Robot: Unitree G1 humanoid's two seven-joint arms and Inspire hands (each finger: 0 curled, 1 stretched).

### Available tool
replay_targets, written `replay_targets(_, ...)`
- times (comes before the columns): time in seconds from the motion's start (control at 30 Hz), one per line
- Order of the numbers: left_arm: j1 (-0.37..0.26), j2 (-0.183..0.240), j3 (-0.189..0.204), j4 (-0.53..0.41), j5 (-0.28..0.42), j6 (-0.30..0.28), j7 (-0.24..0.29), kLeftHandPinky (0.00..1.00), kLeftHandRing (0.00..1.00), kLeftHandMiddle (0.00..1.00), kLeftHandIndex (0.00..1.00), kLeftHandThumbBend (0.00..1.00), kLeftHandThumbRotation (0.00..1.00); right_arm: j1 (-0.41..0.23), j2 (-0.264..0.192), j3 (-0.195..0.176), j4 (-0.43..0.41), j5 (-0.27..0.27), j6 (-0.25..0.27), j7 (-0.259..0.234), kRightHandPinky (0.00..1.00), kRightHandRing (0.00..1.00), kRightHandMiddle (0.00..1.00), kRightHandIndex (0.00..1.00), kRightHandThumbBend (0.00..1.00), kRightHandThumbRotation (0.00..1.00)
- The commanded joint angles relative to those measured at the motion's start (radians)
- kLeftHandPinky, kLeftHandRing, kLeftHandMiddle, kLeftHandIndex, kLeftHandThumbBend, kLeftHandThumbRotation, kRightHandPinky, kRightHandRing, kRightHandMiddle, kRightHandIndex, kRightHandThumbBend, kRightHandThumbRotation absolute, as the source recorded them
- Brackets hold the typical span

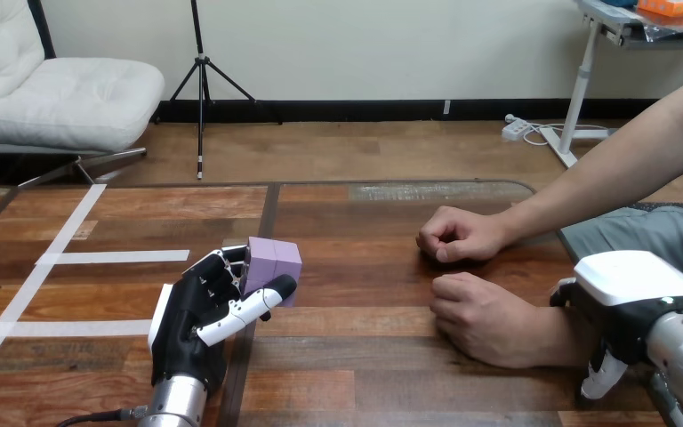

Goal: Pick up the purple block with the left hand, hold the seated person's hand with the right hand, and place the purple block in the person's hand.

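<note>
Our left hand [197, 311] is in the lower left of the picture, and it is closed on the block [274, 260]. The thumb [251, 305] lies across the front of the block. The fingers [222, 267] press on its left side. The block sits just left of the middle, low over the table [365, 356]. It has left the wood.

Our right hand [627, 289] is in the lower right. It is right up against the wrist [551, 336] of the person's lower hand [485, 320]. It is open there. The person's upper hand [458, 236] is a fist on the table, just above the lower one.

We think the job now is to hold the block still while our right hand grips the person's wrist. We should keep a firm squeeze so the block does not slip out past the thumb. We should grip the wrist first, then move slowly across.

The lower hand looks curled, with its back up. So there is no open palm for the block yet. We should be gentle at the wrist and wait for an open palm. Then we can set the block down low into it, and not drop it from high up.
</note>
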State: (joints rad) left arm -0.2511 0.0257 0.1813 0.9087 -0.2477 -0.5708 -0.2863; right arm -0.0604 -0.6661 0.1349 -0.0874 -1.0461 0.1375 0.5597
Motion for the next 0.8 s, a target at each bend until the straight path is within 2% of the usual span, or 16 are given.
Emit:
replay_targets(0.0, -0.035, 0.006, 0.008, -0.055, -0.004, -0.002, -0.011, 0.26, 0.33, 0.41, 0.43, 0.77, 0.0, -0.081, -0.04, 0.018, 0.047, 0.001, -0.025, -0.033, 0.78, 0.8, 0.8, 0.79, 0.83, 0.06)
replay_targets(0.27, -0.032, 0.008, 0.007, -0.06, 0.001, 0.0, -0.007, 0.26, 0.32, 0.4, 0.43, 0.77, 0.0, -0.118, -0.03, 0.054, 0.109, -0.009, -0.027, -0.044, 0.78, 0.79, 0.8, 0.78, 0.83, 0.05)
replay_targets(0.77, -0.026, 0.008, 0.008, -0.069, 0.001, 0.002, -0.006, 0.25, 0.32, 0.4, 0.44, 0.77, 0.0, -0.154, -0.029, 0.105, 0.168, -0.023, -0.04, -0.057, 0.78, 0.79, 0.8, 0.79, 0.81, 0.08)
